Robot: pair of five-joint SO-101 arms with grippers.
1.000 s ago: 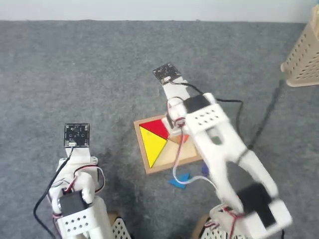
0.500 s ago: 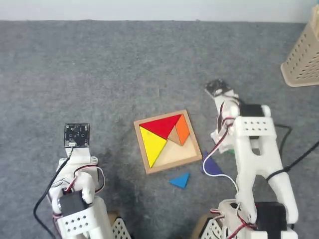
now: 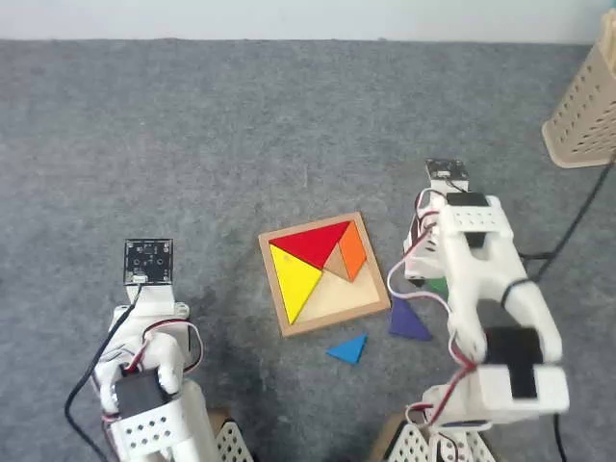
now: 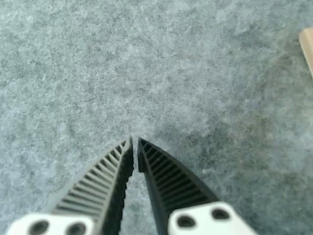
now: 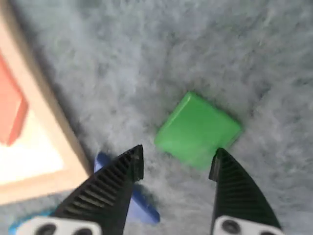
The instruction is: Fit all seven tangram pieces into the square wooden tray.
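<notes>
**Grey carpet (image 3: 192, 125), tray part filled**

Nearest, the left gripper (image 4: 134, 142) hangs over bare carpet, its jaws closed to a sliver and holding nothing. The right gripper (image 5: 178, 151) is spread wide above the green square (image 5: 198, 129), gripping nothing. A blue triangle (image 3: 349, 348) and a purple triangle (image 3: 409, 322) lie just outside the wooden tray (image 3: 337, 320). Inside it sit a yellow triangle (image 3: 292, 274), a red triangle (image 3: 313, 245), a brown triangle and an orange piece (image 3: 353, 252).

5 coloured triangles (image 3: 313, 245) (image 3: 294, 279) (image 3: 348, 348) (image 3: 409, 320), 1 orange parallelogram (image 3: 353, 252), 1 green square (image 5: 198, 129), 1 tray (image 3: 337, 320), 2 arms (image 3: 144, 385) (image 3: 481, 279)
</notes>
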